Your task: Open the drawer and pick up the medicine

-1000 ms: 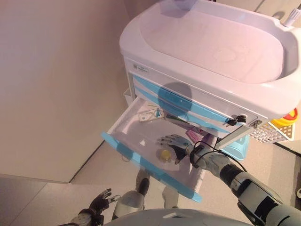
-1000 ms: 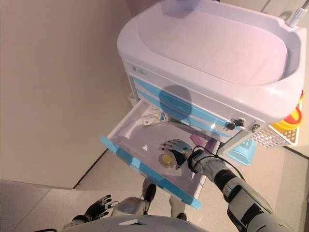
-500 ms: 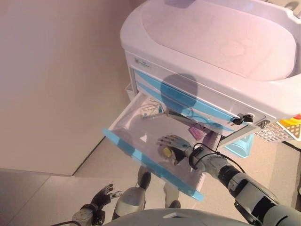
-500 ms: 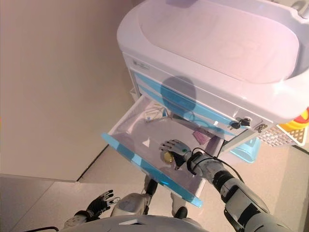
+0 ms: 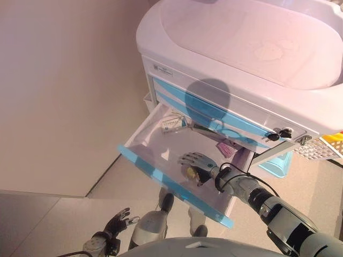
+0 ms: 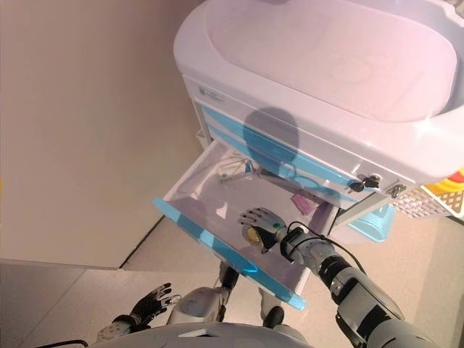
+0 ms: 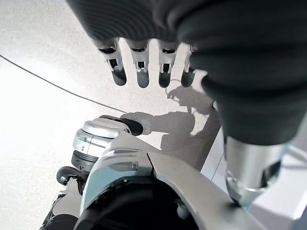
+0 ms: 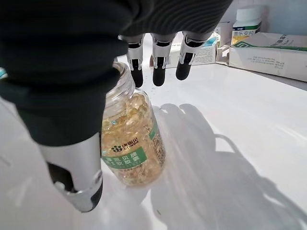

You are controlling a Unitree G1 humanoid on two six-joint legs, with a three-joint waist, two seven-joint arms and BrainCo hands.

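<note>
The cart's drawer (image 5: 153, 150) with a blue front stands pulled out. A clear medicine bottle (image 8: 132, 143) of yellow capsules lies on its white floor and also shows in the left eye view (image 5: 190, 172). My right hand (image 5: 199, 163) is inside the drawer, right over the bottle. Its fingers (image 8: 158, 62) are at the bottle's far side and its thumb (image 8: 79, 172) lies beside it, not closed round it. My left hand (image 5: 115, 225) hangs low by the floor, fingers relaxed and holding nothing.
Medicine boxes (image 5: 172, 124) lie at the back of the drawer and a pink packet (image 5: 225, 150) lies at its right. The white cart top (image 5: 241, 48) overhangs the drawer. A wire basket (image 5: 321, 150) and a blue bin (image 5: 276, 165) stand to the right.
The camera has shifted a little. My right hand stays over the bottle in the drawer, with hardly any movement. The left hand hangs as before.
</note>
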